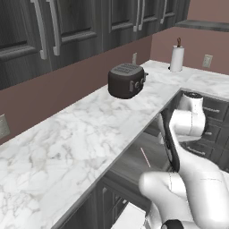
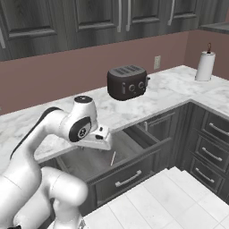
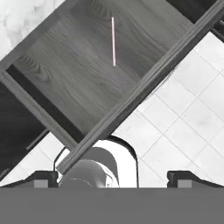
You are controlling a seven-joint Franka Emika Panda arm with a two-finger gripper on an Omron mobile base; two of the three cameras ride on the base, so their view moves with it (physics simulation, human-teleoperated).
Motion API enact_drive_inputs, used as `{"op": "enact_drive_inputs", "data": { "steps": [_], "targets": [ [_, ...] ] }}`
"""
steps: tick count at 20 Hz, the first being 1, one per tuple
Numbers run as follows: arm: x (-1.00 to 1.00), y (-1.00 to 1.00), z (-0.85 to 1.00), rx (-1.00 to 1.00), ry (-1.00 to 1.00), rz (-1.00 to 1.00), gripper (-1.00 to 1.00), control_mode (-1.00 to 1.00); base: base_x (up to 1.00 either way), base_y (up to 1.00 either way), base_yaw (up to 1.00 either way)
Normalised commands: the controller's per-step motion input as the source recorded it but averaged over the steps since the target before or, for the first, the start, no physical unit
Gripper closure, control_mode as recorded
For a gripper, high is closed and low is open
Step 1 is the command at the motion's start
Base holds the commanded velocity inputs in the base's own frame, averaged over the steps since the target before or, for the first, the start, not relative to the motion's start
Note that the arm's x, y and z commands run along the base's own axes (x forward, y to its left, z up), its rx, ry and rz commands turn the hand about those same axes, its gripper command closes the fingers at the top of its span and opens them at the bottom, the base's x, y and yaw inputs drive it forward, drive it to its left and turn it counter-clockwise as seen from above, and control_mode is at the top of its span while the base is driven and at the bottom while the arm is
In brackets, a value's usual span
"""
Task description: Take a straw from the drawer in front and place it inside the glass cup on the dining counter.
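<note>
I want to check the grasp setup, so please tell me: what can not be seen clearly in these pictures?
- Drawer, left base view: the arm covers its right part.
- Drawer handle: clear in the right base view, edge-on in the hand view.
- End effector, hand view: the bottom edge cuts its tips.
- Straw: clear in the hand view, tiny in the base views.

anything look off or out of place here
Nothing stands out. The drawer is pulled open with the straw lying flat and alone inside, and the toaster and paper towel roll stand upright on the counter.
</note>
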Motion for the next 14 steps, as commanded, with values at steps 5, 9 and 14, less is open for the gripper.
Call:
{"op": "enact_drive_inputs", "data": {
  "steps": [5,9,14],
  "targets": [
    [0.99,-0.07,-0.65,-0.16,0.28,0.04,-1.0,-1.0,0.0,0.0,0.0],
    [0.88,-0.08,-0.96,-0.03,0.15,0.08,-1.0,-1.0,0.0,0.0,0.0],
    [0.48,-0.26,-0.64,0.0,0.01,0.16,-1.0,-1.0,0.0,0.0,0.0]
  ]
}}
